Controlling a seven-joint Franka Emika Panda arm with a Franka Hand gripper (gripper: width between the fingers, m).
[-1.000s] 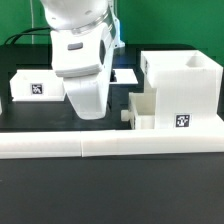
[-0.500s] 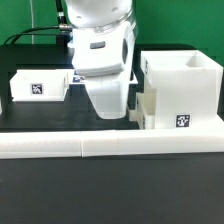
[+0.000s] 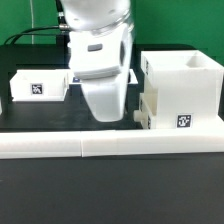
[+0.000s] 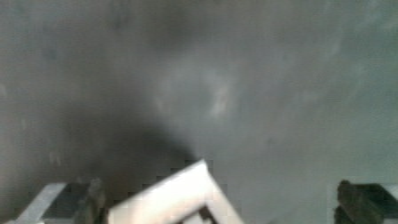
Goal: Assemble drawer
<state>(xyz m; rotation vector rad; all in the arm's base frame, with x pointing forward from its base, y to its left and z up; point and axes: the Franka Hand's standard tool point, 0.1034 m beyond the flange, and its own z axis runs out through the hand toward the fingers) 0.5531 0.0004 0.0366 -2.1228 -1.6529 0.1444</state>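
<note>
The cube-shaped white housing (image 3: 185, 85) stands at the exterior view's right, with a tag on its front. One shallow tray (image 3: 38, 86) with a tag lies at the left. The second tray (image 3: 146, 110) sits against the housing's left side, just right of my gripper (image 3: 108, 114). The gripper hangs low just left of the housing, to the left of that tray. In the blurred wrist view the gripper (image 4: 214, 205) is open, its two dark fingers (image 4: 63, 200) wide apart. A white corner (image 4: 178, 195) of a part lies between them, nearer one finger; I cannot tell whether they touch.
A long low white border bar (image 3: 110, 148) runs across the front of the black table. Cables hang behind the arm at the back left. Bare table lies between the left tray and the gripper.
The arm has moved to the exterior view's right, from mid-table to just left of the tray beside the housing. The housing and the left tray have not moved.
</note>
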